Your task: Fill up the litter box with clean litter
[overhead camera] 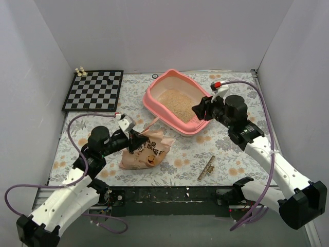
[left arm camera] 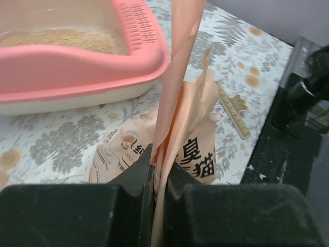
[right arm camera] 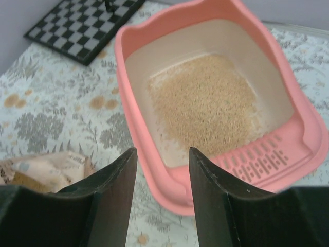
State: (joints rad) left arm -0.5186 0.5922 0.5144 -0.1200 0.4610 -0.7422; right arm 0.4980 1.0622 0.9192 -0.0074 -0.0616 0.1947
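Access from above: the litter box (overhead camera: 163, 116) is unobstructed over most of its opening, with clean litter (overhead camera: 176, 102) on its floor. The right claw (overhead camera: 198, 110), jaws apart, hangs at the grille end and blocks that corner. The bag (overhead camera: 149, 152), pinched in the left claw (overhead camera: 135, 138), lies just beside the near rim, leaving a narrow gap. The worktop (overhead camera: 133, 98) is bare between the checkerboard (overhead camera: 94, 91) and the box. The near-right area carries one gold strip (overhead camera: 206, 168).
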